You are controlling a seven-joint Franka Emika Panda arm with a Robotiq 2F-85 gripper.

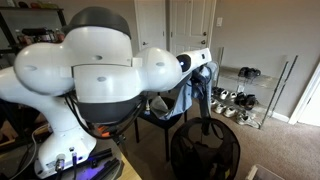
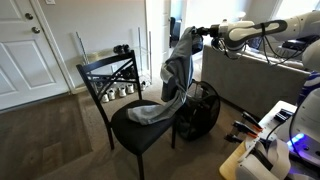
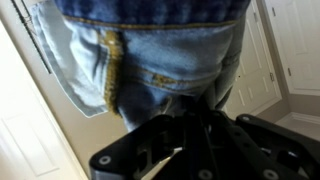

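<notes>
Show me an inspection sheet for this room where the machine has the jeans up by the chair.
Surface: black chair on a carpeted floor; the lower end of the jeans lies on its seat.
Job's things: blue jeans, hanging from the pincer above the chair.
Clutter: black mesh hamper standing right beside the chair.
Grippers: pincer shut on the top end of the jeans.
Cables: dark cables looped at the arm's lower part.
Surroundings: white door; shoe rack with shoes by the wall.
</notes>
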